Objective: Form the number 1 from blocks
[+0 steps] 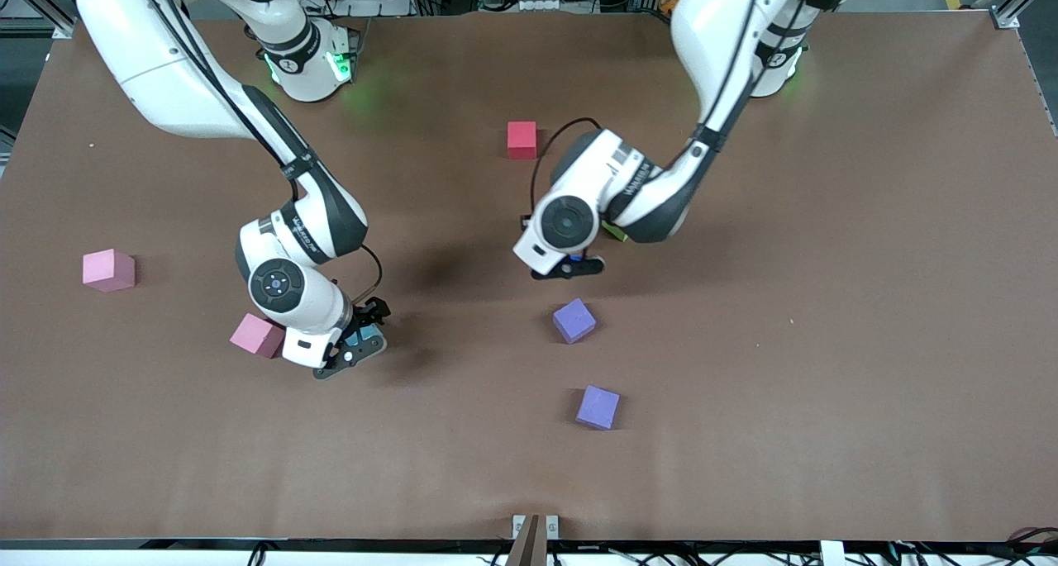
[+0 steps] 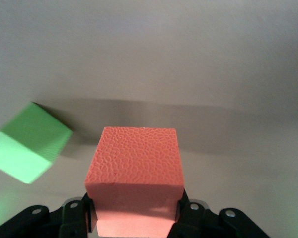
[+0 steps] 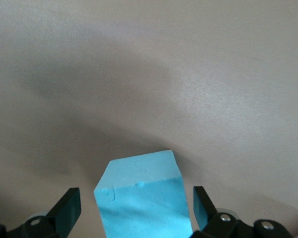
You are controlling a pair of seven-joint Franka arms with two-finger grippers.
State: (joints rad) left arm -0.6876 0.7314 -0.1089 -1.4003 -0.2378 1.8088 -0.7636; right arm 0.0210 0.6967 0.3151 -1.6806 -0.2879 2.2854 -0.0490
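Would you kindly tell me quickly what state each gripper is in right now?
Left gripper: closed on the small matte orange cube, above the table.
Right gripper: jaws open around the small matte light blue cube, not gripping it.

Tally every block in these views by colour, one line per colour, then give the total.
Red block: 1
Light pink block: 1
Darker pink block: 1
Purple blocks: 2
Green block: 1
Orange block, held in the left tool: 1
Light blue block, between the open fingers of the right tool: 1
Total: 8
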